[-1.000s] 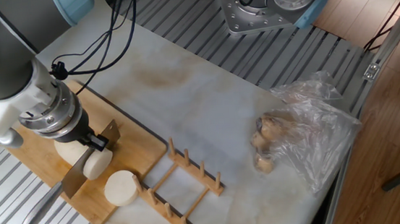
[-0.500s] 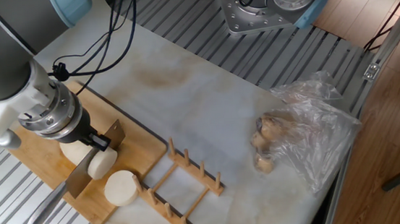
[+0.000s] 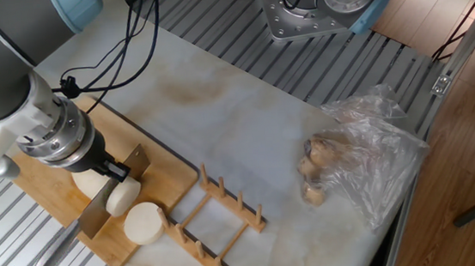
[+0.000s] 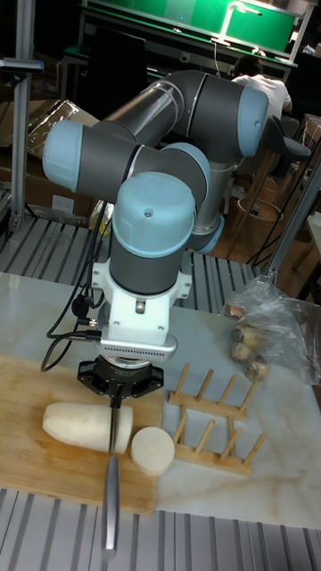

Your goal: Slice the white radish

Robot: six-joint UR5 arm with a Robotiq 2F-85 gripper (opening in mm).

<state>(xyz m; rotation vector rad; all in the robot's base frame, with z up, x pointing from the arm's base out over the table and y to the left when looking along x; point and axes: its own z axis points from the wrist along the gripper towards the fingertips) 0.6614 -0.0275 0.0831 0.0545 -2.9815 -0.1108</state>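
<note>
Tall fixed view, partly sliced white radish (image 4: 87, 423), fixed view, visible below gripper (image 3: 113, 168)

High oblique and frontal views (shared board (image 3: 151, 179))

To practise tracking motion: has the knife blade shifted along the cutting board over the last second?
Yes. In the fixed view the knife has slid slightly right, toward the wooden rack, relative to the loose radish slice, which has stayed put.
</note>
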